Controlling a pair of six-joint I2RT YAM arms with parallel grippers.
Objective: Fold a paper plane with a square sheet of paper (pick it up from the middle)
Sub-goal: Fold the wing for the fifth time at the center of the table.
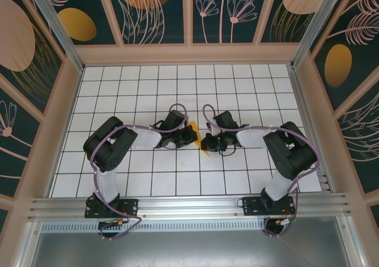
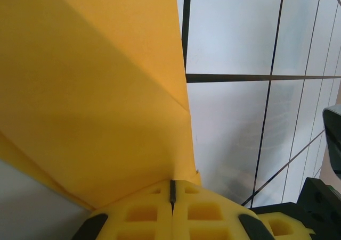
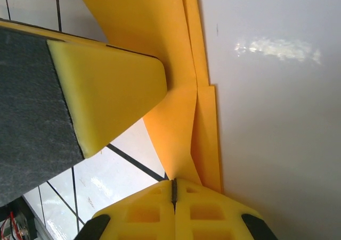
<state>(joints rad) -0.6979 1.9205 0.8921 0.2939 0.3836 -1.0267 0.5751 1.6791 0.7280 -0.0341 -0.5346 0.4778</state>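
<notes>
Orange-yellow folded paper (image 2: 96, 91) pinched by both tools over the middle of the table (image 1: 148, 172).
Left tool (image 2: 172, 191) fully closed on paper's edge; right tool (image 3: 173, 189) clamped closed on its creased layers, tools close together.

Surface: a white surface (image 1: 118, 83) is lying flat, thin dark lines dividing it into a grid of squares.
Walls: dark teal panels (image 1: 154, 12) are standing around it on three sides, carrying pale line drawings of leaves and flowers.
Ovals: an orange oval (image 1: 77, 24) is showing at the back left, a peach oval (image 1: 15, 33) on the left wall.
Frame: pale wooden trim (image 1: 183, 54) is bordering the panels.
Rail: a slotted aluminium rail (image 1: 189, 208) is running along the near edge.
Front: a grey metal sheet (image 1: 189, 249) is lying before the rail.
</notes>
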